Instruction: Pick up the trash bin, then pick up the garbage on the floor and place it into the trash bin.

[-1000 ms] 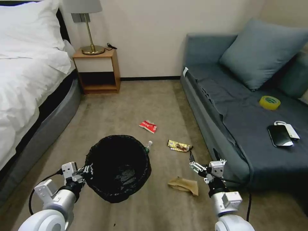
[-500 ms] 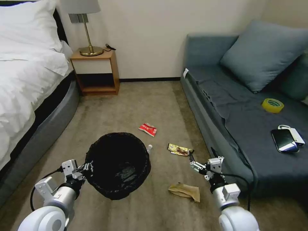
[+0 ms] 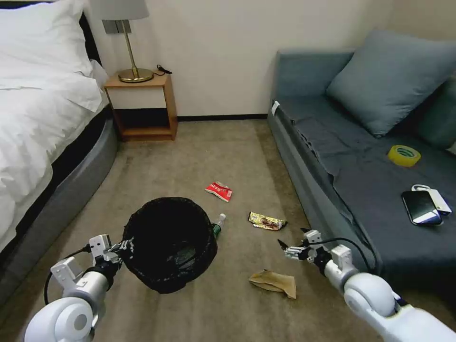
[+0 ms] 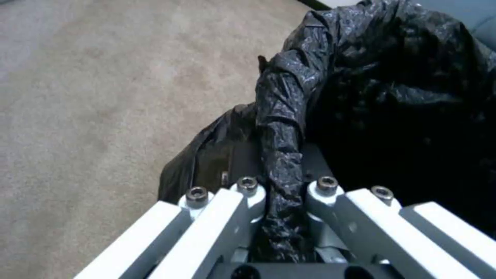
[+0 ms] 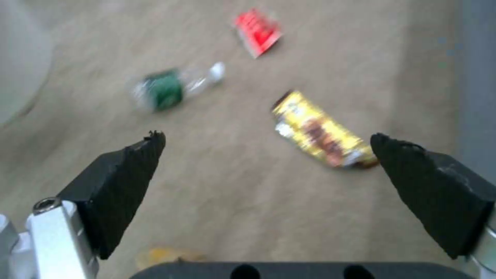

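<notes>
Black crinkled plastic lined the bin (image 3: 168,242), whose rim was clamped between the fingers of the left gripper (image 3: 124,247) at the side nearest the bed (image 3: 42,128); in the left wrist view the bag's edge (image 4: 281,155) was seen pinched tight between the white finger links. The bin was held tilted over the carpet (image 3: 199,152), though whether its base touched the floor could not be told. The right gripper (image 3: 285,247) was held low, just beside the sofa (image 3: 327,142), with its black pads (image 5: 129,166) spread wide and nothing between them. Four pieces of garbage lay on the carpet: a red packet (image 3: 219,191) farthest from the robot, a bottle (image 3: 218,224) with a green label touching or just beside the bin's right side, a gold wrapper (image 3: 267,221) between the bottle and the sofa, and a brown bag (image 3: 273,282) nearest the robot, below the right gripper. In the right wrist view the wrapper (image 5: 320,133) lay ahead of the open fingers, blurred. A yellow tape roll (image 3: 403,155) and a phone (image 3: 420,207) rested on the sofa seat.
</notes>
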### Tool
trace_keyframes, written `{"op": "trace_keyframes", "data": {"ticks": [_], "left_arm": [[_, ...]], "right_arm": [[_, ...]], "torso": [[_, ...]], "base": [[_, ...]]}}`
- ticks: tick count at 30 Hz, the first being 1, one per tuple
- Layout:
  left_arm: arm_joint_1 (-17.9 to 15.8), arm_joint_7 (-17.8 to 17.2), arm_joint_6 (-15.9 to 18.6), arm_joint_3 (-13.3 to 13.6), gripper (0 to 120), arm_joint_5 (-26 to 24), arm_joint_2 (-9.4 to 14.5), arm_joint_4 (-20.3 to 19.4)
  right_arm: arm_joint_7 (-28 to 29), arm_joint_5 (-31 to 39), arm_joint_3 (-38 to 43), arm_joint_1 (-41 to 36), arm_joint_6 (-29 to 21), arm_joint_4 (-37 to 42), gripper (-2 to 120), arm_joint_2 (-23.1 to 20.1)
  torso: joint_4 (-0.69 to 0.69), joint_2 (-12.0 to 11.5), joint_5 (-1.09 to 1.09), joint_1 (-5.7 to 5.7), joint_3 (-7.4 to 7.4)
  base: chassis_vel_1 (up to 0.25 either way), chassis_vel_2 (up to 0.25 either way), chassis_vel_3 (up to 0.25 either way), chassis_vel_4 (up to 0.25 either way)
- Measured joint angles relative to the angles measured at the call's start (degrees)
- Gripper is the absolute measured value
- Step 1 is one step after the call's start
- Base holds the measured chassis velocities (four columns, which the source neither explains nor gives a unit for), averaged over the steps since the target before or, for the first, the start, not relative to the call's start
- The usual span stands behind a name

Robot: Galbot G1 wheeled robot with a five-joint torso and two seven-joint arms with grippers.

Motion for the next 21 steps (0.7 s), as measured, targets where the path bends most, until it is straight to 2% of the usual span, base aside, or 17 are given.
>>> {"op": "trace_keyframes", "data": {"ticks": [3,5,7,8,10,13,15,17,19,20,21], "left_arm": [[-0.5,0.4,0.1,-0.1,4,-0.4,0.6,1.0],[-0.7,0.4,0.1,-0.2,4,-0.5,0.7,1.2],[-0.9,0.6,0.1,-0.6,4,-0.9,1.1,1.8],[-0.9,0.6,0.1,-0.6,4,-0.9,1.1,1.8],[-1.1,1.0,0.1,-0.9,4,-1.1,1.3,2.3],[-1.2,1.3,0.1,-1.1,4,-1.2,1.5,2.7],[-1.3,1.6,-0.1,-1.4,4,-1.4,1.7,3.2],[-1.5,1.8,-0.2,-1.7,4,-1.5,1.8,3.7],[-1.5,1.8,-0.3,-1.8,4,-1.5,1.9,3.9],[-1.7,2.1,-0.3,-2.0,4,-1.6,2.0,4.3],[-1.7,2.1,-0.4,-2.2,4,-1.6,2.1,4.5]], "right_arm": [[-5.3,4.5,-9.7,8.9,-3.6,-5.0,100,-0.5],[-6.5,5.2,-12.0,10.9,-4.3,-6.2,100,-0.5],[-9.9,6.9,-18.0,16.7,-7.0,-9.2,100,-0.5],[-9.9,6.9,-18.0,16.7,-7.0,-9.2,100,-0.5],[-13.1,7.8,-23.4,22.6,-8.5,-12.5,100,-0.8],[-15.6,7.8,-26.9,25.8,-9.4,-14.7,100,-0.9],[-20.2,7.7,-31.0,29.6,-11.0,-17.0,100,-1.1],[-24.2,7.3,-34.2,32.1,-11.8,-18.6,100,-1.4],[-26.0,6.9,-35.9,33.4,-12.0,-19.6,100,-1.4],[-30.1,5.5,-39.4,36.4,-12.0,-22.1,100,-1.3],[-31.6,4.8,-41.1,37.9,-11.9,-23.3,100,-1.1]], "torso": [[-0.02,0.0,0.05,0.0,0.0],[-0.01,0.0,0.0,0.0,0.0],[-0.03,0.0,0.08,0.0,0.01],[-0.03,0.0,0.08,0.0,0.01],[0.0,0.0,-0.02,0.0,0.0],[-0.01,0.0,0.02,0.0,0.0],[-0.02,0.0,0.06,0.0,0.0],[-0.01,0.0,-0.01,0.0,0.0],[-0.03,0.0,0.01,0.0,0.0],[-0.03,0.0,0.06,0.0,0.0],[-0.03,0.0,0.02,0.0,0.0]], "base": [[0.0,0.0,0.0,0.0],[0.0,0.0,0.0,0.0],[0.0,0.0,0.0,0.0],[0.0,0.0,0.0,0.0],[0.0,0.0,0.0,0.0],[0.0,0.0,0.0,0.0],[0.0,0.0,0.0,0.0],[0.0,0.0,0.0,0.0],[0.0,0.0,0.0,0.0],[0.0,0.0,0.0,0.0],[0.0,0.0,0.0,0.0]]}}
